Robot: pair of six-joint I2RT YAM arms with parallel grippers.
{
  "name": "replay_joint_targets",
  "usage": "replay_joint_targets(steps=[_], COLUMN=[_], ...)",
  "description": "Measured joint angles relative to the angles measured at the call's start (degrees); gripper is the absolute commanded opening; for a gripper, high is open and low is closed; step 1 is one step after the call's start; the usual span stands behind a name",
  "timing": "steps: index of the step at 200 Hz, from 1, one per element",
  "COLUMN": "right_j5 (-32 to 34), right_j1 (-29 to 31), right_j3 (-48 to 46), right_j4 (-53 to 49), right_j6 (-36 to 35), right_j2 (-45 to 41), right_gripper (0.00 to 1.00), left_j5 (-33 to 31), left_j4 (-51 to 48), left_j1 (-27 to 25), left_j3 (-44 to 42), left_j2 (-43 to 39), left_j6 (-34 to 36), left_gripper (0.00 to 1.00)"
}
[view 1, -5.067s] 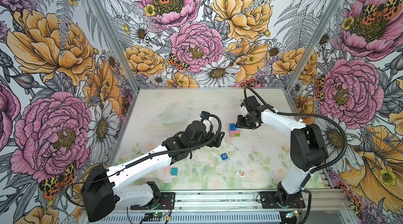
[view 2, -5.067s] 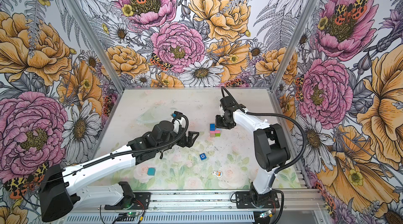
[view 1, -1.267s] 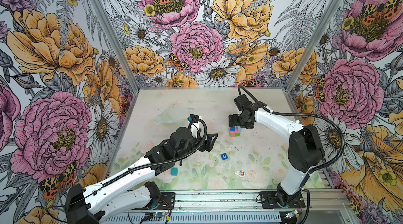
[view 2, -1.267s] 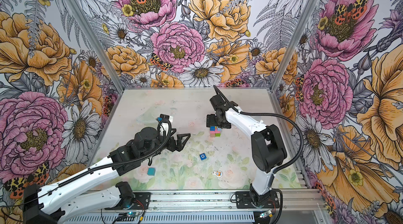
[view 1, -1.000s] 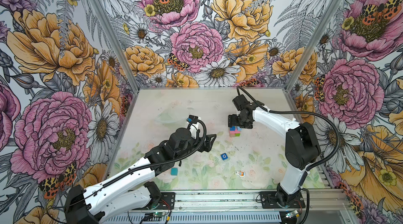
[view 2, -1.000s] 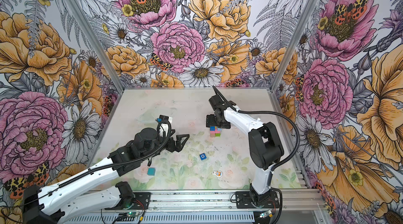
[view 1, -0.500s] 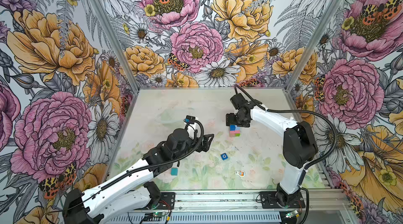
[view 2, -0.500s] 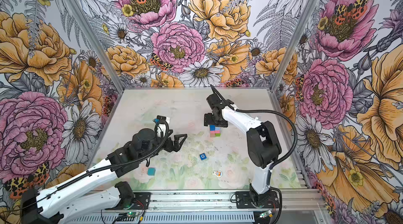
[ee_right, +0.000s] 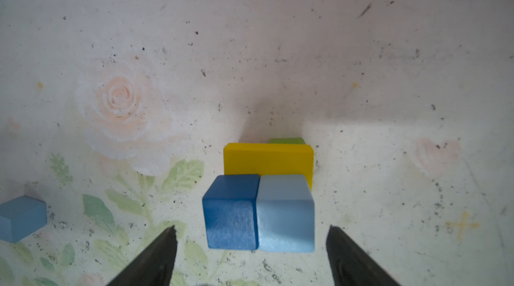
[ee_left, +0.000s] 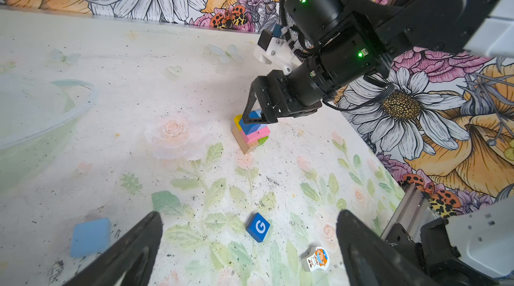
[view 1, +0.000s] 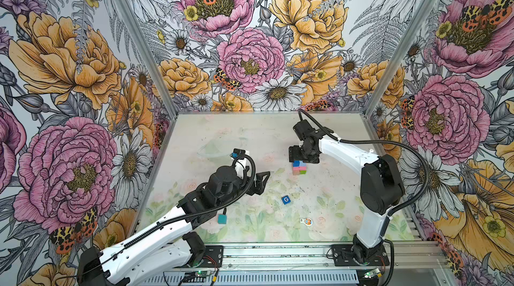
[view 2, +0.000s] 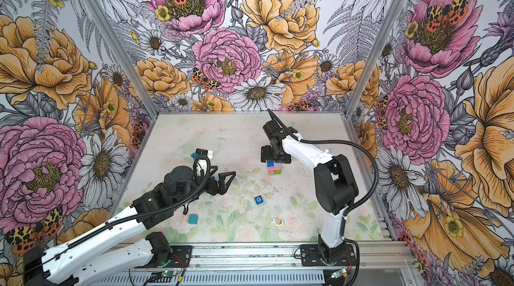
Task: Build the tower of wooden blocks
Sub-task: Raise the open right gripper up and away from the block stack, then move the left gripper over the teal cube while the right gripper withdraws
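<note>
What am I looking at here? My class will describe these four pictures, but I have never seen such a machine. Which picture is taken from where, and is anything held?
Two robot arms stand at a table, each ending in a gripper, a two-fingered clamp. The two top views come from two cameras above, nearly the same view. The other two come from cameras on the arms' wrists. The right gripper hangs over the tower, a small stack of painted blocks with a dark blue cube and a light blue cube side by side on top. Its jaws stand open either side of them, touching neither. The left gripper is open and empty. Loose on the table lie the G cube, a teal cube and a flat cartoon figure piece.
</note>
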Motion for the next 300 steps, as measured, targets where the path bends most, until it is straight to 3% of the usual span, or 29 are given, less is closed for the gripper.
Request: replay_joint_targets(steps=[59, 99, 137, 163, 202, 231, 300], right_j5=[0.81, 1.4, 1.46, 1.46, 1.42, 1.44, 2.91], right_j1=[0.09, 0.2, 0.2, 0.2, 0.22, 0.44, 1.25], right_j3=[1.03, 1.27, 1.44, 1.46, 1.49, 2.32, 4.81], right_j4=[-0.55, -0.79, -0.98, -1.01, -1.03, -1.7, -4.13], right_j6=[0.24, 0.44, 0.35, 0.35, 0.24, -0.2, -0.7], right_j2=[2.4, 2.8, 2.82, 2.82, 2.84, 2.67, -9.81], right_gripper=[0.8, 0.59, 0.52, 0.54, 0.73, 0.8, 0.81], left_j5=[0.02, 0.04, 0.15, 0.15, 0.17, 0.15, 0.09], left_j4=[-0.02, 0.0, -0.04, 0.0, -0.11, -0.7, -5.11], left_j1=[0.31, 1.01, 1.14, 1.42, 1.51, 1.51, 1.51], left_j3=[-0.74, -1.16, -1.66, -1.75, -1.81, -1.81, -1.75], left_j2=[-1.09, -1.31, -1.36, -1.73, -2.34, -2.93, -8.35], left_j6=[0.0, 0.0, 0.0, 0.0, -0.02, 0.0, -0.87], left_gripper=[0.99, 0.99, 0.99, 0.99, 0.99, 0.99, 0.99])
